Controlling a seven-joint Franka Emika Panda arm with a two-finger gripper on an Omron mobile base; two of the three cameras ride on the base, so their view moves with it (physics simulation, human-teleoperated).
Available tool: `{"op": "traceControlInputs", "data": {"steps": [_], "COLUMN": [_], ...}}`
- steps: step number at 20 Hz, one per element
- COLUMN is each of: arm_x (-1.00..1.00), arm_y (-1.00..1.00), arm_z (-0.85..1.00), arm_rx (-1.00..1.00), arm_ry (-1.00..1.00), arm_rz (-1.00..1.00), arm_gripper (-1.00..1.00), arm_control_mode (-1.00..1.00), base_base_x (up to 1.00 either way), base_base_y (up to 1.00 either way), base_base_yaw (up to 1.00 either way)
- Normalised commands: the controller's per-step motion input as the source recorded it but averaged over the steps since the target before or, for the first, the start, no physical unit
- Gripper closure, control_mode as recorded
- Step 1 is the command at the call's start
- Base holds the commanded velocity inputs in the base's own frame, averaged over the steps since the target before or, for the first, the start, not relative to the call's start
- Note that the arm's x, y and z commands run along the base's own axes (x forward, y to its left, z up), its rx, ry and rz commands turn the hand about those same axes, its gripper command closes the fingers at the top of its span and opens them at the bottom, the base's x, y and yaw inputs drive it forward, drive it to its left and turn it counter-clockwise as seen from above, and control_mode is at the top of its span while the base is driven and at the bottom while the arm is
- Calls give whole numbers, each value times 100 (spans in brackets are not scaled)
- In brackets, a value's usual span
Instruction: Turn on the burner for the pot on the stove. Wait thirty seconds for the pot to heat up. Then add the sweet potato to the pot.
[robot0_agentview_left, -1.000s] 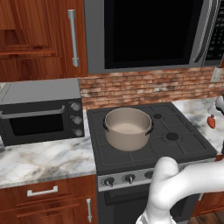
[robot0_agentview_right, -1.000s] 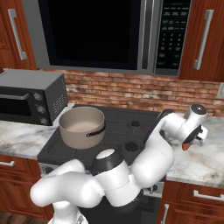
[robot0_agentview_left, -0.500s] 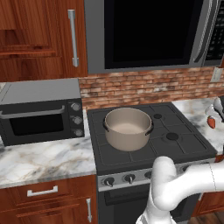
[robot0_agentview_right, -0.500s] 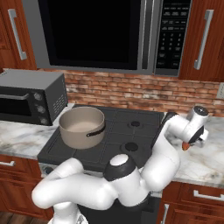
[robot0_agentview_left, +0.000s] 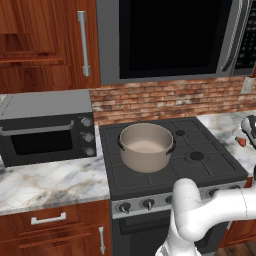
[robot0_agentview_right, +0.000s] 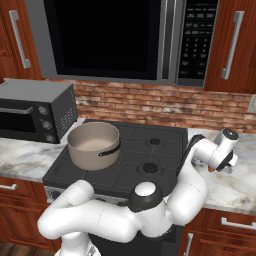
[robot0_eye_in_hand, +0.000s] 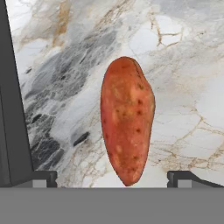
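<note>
Stove (robot0_agentview_left: 200, 167) centre, pot (robot0_agentview_left: 146, 146) on its near-left burner (robot0_agentview_left: 135, 170). Gripper (robot0_eye_in_hand: 111, 178) over the marble counter (robot0_eye_in_hand: 183, 65) right of stove, jaws spread wide, gripping nothing. Sweet potato (robot0_eye_in_hand: 127, 118) flat on counter, lying ahead of the fingertips (robot0_eye_in_hand: 43, 178).

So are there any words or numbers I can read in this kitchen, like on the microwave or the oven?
None can be read.
microwave keypad: rows of pale marks, too small and blurred to read.
toaster oven: three plain knobs, no lettering visible.
stove: knobs on the front strip, no readable marks.
sweet potato: no label.
</note>
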Motion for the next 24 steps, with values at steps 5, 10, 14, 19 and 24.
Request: {"op": "traceControlInputs", "data": {"steps": [5,10,14,19,24], "arm_x": [21,22,20,32,31], "arm_y": [-14,-19,-29,-14,-3], "arm_z": [-32,-24,-17,-22,-29], "arm_rx": [1,1,2,0,0], "arm_ry": [0,-1,-1,0,0], "arm_rz": [0,0,0,0,0], "arm_gripper": [-100,-100,-100,100,100], "arm_control_mode": [-100,-100,-100,-100,-100], "base_base_x": [0,0,0,0,0], "base_base_y": [0,0,0,0,0], "base_base_yaw": [0,0,0,0,0]}}
